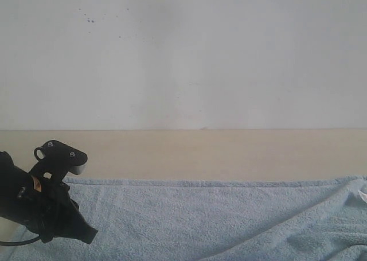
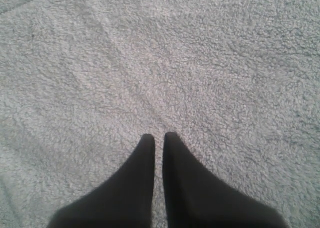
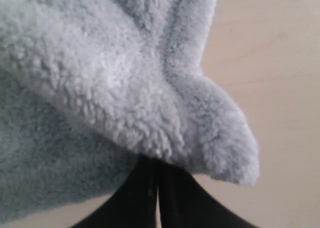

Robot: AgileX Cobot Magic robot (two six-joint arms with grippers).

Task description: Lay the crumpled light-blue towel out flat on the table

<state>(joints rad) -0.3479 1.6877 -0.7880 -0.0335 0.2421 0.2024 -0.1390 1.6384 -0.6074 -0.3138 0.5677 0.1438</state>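
Right wrist view: a fold of the towel (image 3: 100, 87), lying across the table (image 3: 270, 62), is pinched by the right gripper (image 3: 158, 178); the left gripper (image 2: 159, 137) is pressed together. Slippage under tension is judged possible.

The towel (image 1: 200, 221) is cut off below.

My station reads as a plain lab-style test bench: a smooth beige table (image 1: 229, 152) against a white wall (image 1: 183, 54), with one blue towel (image 1: 189, 221) on it.
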